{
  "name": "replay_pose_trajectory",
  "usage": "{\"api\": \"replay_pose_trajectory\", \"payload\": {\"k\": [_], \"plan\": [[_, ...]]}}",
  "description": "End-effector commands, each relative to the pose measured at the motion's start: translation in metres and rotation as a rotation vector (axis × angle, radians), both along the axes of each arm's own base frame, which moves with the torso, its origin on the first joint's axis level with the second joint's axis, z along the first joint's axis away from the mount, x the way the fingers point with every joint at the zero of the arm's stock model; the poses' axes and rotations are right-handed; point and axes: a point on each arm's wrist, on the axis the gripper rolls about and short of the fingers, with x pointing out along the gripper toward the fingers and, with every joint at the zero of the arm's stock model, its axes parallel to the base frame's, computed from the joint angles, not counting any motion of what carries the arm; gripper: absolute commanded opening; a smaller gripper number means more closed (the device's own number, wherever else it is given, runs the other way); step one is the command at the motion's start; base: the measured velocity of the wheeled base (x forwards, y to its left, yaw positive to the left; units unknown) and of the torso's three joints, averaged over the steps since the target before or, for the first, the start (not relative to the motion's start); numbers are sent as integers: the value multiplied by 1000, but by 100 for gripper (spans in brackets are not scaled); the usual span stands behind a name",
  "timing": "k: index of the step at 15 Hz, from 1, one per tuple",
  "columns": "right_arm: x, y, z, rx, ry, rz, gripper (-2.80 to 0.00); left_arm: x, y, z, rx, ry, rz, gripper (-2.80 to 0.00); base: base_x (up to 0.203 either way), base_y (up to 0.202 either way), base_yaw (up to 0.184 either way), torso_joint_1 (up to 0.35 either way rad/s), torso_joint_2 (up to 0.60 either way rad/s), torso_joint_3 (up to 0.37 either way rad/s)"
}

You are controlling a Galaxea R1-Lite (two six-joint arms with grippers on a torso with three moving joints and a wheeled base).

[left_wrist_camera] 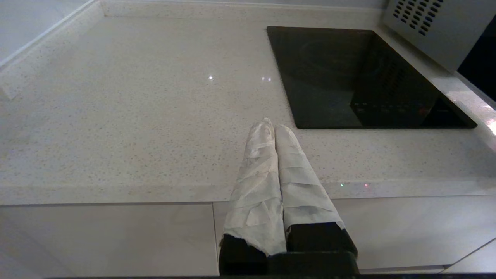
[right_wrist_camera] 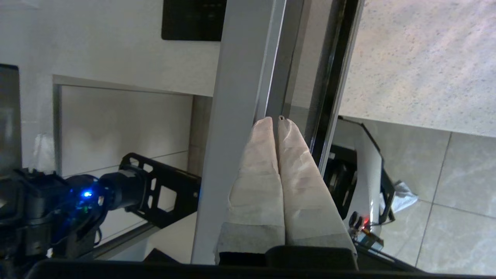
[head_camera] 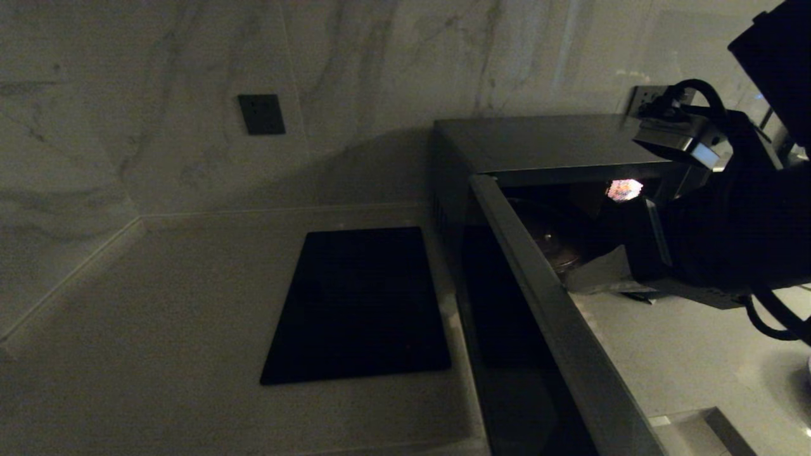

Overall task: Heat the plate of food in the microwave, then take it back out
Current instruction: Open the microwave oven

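Head view: microwave (head_camera: 507, 164) door (head_camera: 557, 316) swung open toward the camera. Right tool (right_wrist_camera: 274, 121) is at the door's silver edge, fingers pressed together, gripping nothing. Left tool (left_wrist_camera: 271, 126) is near the black cooktop (left_wrist_camera: 360, 77) beside the microwave, in front of the worktop (left_wrist_camera: 135, 108), fingers together, empty. Cavity too dark; can't tell where the plate is.

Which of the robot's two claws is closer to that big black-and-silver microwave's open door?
The right gripper, fingers shut, is right at the door edge of the black-and-silver microwave. The left gripper, also shut, is in front of the pale speckled counter, away from it.
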Motion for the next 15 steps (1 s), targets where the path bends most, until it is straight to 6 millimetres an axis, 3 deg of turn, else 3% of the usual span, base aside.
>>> {"api": "replay_pose_trajectory", "payload": {"k": [1,9,12,15], "plan": [[3,5,-2,-6,13,2,-280,0,0,0,-1,1,1,-280,0,0,0,0,0,0],[-2,-1,-1,7,13,-34,-280,0,0,0,-1,1,1,-280,0,0,0,0,0,0],[-3,-8,0,-18,-27,-182,-280,0,0,0,-1,1,1,-280,0,0,0,0,0,0],[5,-18,0,-76,-112,-455,-280,0,0,0,-1,1,1,-280,0,0,0,0,0,0]]}}
